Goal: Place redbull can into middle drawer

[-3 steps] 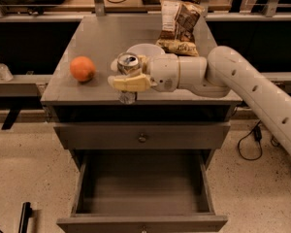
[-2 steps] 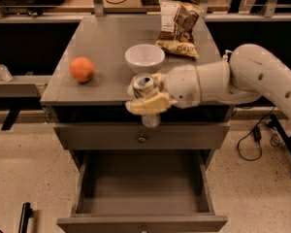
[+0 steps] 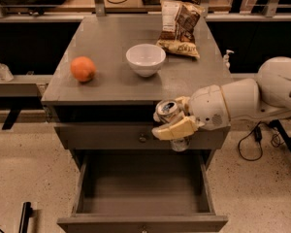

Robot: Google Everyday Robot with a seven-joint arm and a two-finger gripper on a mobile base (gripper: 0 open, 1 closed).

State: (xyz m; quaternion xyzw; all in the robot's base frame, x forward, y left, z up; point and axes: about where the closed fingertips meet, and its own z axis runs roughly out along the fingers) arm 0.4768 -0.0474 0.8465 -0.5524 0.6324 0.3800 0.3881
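Note:
My gripper [image 3: 177, 119] is shut on the redbull can [image 3: 169, 111], a slim silver can held roughly upright with its shiny top showing. It hangs in front of the cabinet's upper drawer front, past the front edge of the tabletop. The middle drawer [image 3: 141, 223] is pulled out below it, a wide shallow grey tray with nothing in it. The can is above the drawer's back right part, well clear of its floor. The white arm [image 3: 242, 98] reaches in from the right.
On the grey tabletop [image 3: 111, 84] stand an orange [image 3: 83, 68] at the left, a white bowl [image 3: 145, 59] in the middle and a chip bag [image 3: 179, 27] at the back. The closed top drawer has a small knob [image 3: 142, 139]. Cables lie on the floor at right.
The gripper has carried the can from above the tabletop, next to the bowl, forward and down past the table's front edge, over the open drawer.

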